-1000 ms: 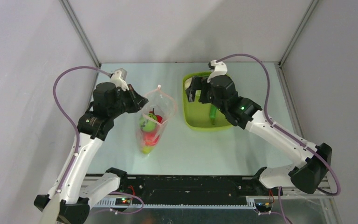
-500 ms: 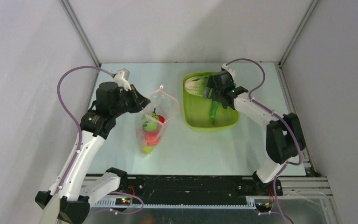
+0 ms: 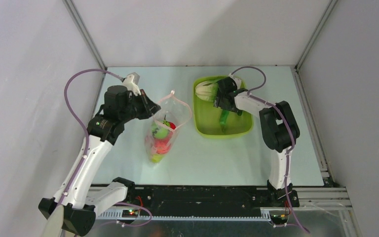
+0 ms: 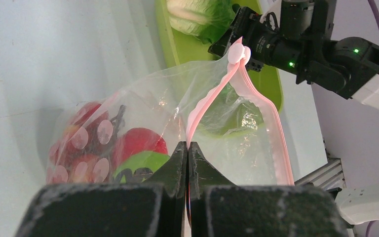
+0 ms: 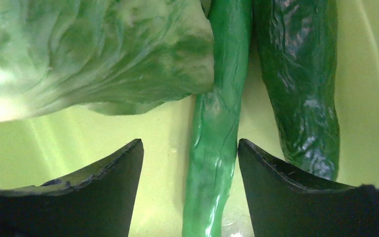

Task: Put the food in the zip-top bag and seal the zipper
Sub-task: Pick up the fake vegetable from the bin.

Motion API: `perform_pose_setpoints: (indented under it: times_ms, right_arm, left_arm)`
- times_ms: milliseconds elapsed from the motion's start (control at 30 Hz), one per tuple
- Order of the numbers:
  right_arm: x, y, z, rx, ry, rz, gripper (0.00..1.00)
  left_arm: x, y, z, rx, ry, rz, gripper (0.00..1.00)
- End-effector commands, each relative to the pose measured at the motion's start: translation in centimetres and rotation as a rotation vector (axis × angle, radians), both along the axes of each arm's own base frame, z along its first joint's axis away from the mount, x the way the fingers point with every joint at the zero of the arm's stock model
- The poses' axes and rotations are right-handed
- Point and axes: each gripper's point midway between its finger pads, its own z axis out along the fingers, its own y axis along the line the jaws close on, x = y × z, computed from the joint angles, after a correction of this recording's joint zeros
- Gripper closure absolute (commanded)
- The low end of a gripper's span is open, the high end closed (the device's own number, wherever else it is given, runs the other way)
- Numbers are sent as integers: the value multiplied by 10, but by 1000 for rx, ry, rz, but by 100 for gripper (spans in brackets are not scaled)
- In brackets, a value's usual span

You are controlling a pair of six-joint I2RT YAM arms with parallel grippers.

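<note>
The clear zip-top bag (image 3: 164, 129) lies left of centre with tomatoes (image 4: 139, 141), cherry pieces (image 4: 81, 148) and a yellow-green pear (image 3: 158, 130) inside. My left gripper (image 3: 151, 106) is shut on the pink zipper strip (image 4: 212, 96) and holds the mouth up and open; the shut tips show in the left wrist view (image 4: 187, 146). My right gripper (image 3: 221, 100) is low in the lime-green tray (image 3: 199, 114), open (image 5: 190, 145), its jaws either side of a bright green pepper (image 5: 217, 123). The dark cucumber (image 5: 301, 84) lies to its right and the lettuce (image 5: 89, 54) to its upper left.
The tray (image 5: 163, 148) stands at the back right of the table, just right of the bag. The lettuce (image 3: 206, 91) fills the tray's far left corner. Grey walls close the table on three sides. The right arm (image 4: 321, 47) reaches down into the tray.
My right arm has folded back and its gripper has dropped from above the tray down onto the pepper. My left gripper has kept hold of the bag's mouth, shifting slightly.
</note>
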Motion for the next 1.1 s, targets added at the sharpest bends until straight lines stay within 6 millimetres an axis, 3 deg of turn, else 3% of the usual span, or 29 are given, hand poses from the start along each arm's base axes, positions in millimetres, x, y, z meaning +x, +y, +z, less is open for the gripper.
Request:
perform_pose_setpoints:
  times_ms: [0, 200, 367, 500, 667, 833, 900, 1067]
  right_arm:
    - [14, -4, -1, -29, -3, -53, 28]
    - [3, -13, -18, -61, 66, -107, 35]
    - [-6, -17, -22, -55, 81, -135, 56]
    - [-9, -18, -12, -35, 53, -139, 72]
    - [-12, -20, 28, -11, -37, -131, 84]
    - [-21, -20, 76, 5, -142, -110, 85]
    - [-25, -17, 107, 36, -219, -92, 86]
    - [-42, -18, 146, 55, -321, -81, 86]
  left_arm:
    - [1, -3, 5, -19, -17, -8, 100]
    - [-1, -4, 9, -24, -25, -12, 100]
    - [-2, -2, 10, -21, -33, -6, 100]
    - [-3, 0, 12, -17, -41, 5, 100]
    - [-4, 2, 13, -16, -48, 11, 100]
    - [-5, 2, 15, -18, -52, 11, 100]
    - [-5, 2, 15, -19, -53, 9, 100]
    - [-6, 0, 16, -24, -53, -2, 100]
